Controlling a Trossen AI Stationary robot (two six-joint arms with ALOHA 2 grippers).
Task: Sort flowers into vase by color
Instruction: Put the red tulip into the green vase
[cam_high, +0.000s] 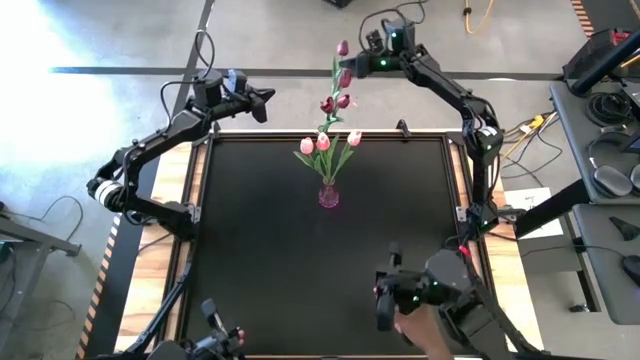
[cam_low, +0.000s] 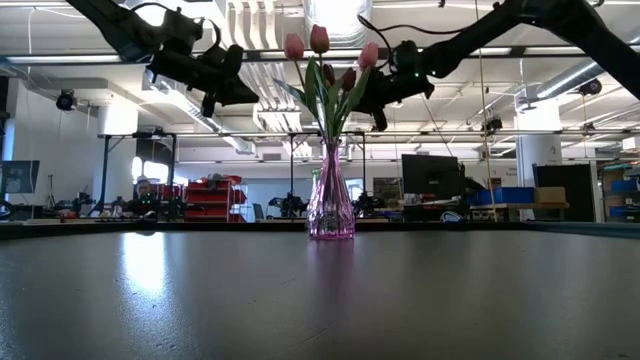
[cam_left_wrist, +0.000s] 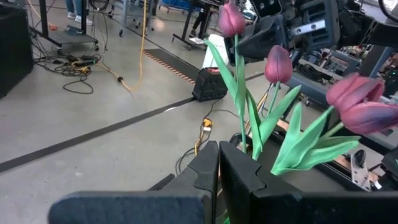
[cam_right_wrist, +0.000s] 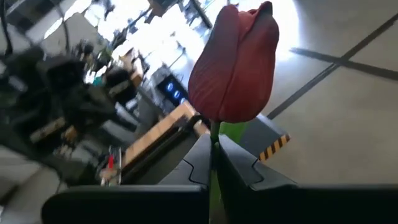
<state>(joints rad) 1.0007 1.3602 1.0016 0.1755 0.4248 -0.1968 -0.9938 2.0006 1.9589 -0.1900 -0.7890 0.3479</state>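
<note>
Presently observing, largest first. Black table (cam_high: 250, 250) carrying one pink glass vase (cam_high: 328, 195) near its far edge, holding pink tulips (cam_high: 322, 143) and maroon tulips (cam_high: 335, 102), stems fanning upward. Right gripper (cam_high: 352, 62) hovering above the bouquet, fingers clamping the stem of a maroon tulip (cam_right_wrist: 236, 65) just under its head; stem's long axis running down toward the vase, so lifting straight along it looking advisable. Left gripper (cam_high: 262, 100) waiting beside the bouquet, fingers together, holding nothing. Heads appearing closed, smooth, intact.
</note>
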